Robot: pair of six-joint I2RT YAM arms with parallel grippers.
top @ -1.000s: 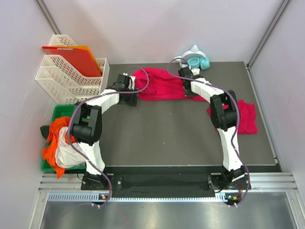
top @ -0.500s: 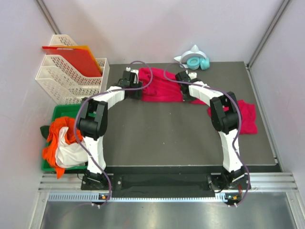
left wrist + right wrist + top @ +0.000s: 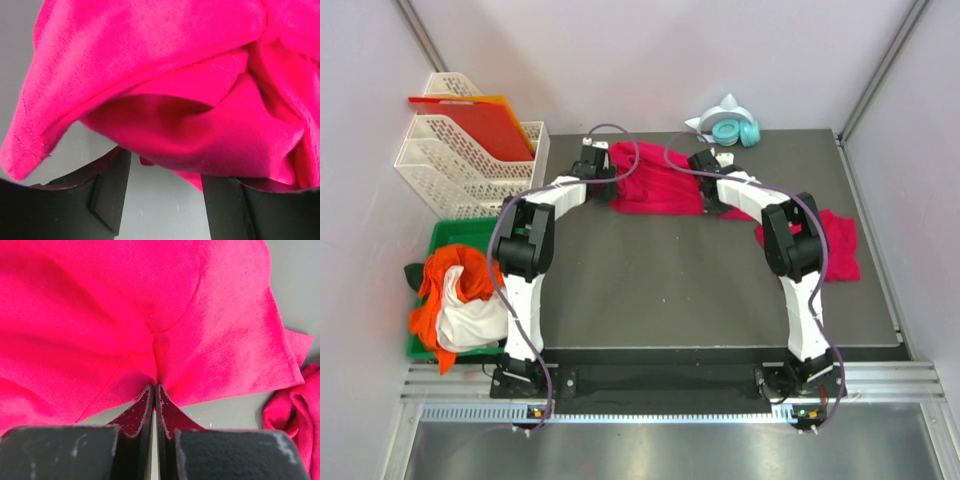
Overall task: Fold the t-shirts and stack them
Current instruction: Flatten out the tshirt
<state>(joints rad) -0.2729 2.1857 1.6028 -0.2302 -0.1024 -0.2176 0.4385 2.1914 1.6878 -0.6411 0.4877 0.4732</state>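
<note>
A crimson-pink t-shirt (image 3: 655, 185) lies bunched at the back middle of the dark table (image 3: 660, 280). My left gripper (image 3: 607, 192) is at its left edge. In the left wrist view the shirt (image 3: 165, 100) drapes over the tips of the open gripper (image 3: 165, 192), with bare table between the fingers (image 3: 107, 192). My right gripper (image 3: 708, 200) is at the shirt's right edge. In the right wrist view this gripper (image 3: 154, 392) is shut on a pinch of the shirt (image 3: 125, 315). A second crimson t-shirt (image 3: 835, 245) lies crumpled at the right and shows in the right wrist view (image 3: 295, 412).
White mesh trays (image 3: 460, 165) holding red-orange plastic sheets (image 3: 480, 122) stand at the back left. A green bin (image 3: 445, 235) with orange and white cloths (image 3: 455, 300) sits at the left. Teal headphones (image 3: 735, 130) lie at the back edge.
My left gripper has moved back and right to the shirt's left edge. The shirt has been pushed into a narrower bunch. The right gripper has barely moved.
</note>
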